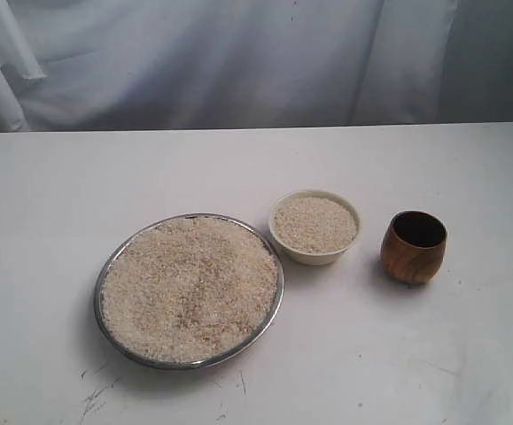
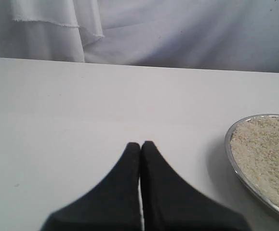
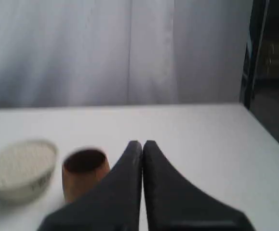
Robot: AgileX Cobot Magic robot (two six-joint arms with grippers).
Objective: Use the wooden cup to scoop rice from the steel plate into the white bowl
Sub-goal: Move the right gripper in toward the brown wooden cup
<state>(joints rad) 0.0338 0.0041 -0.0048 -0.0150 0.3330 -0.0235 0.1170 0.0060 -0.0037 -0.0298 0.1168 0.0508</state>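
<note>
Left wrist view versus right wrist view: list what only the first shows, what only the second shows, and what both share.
Only the left wrist view: the steel plate heaped with rice, and the shut left gripper. Only the right wrist view: the white bowl, filled with its own rice, the wooden cup next to it, and the shut right gripper. Both: the white table and the pale curtain behind it.

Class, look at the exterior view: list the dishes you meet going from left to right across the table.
steel plate → white bowl → wooden cup
</note>
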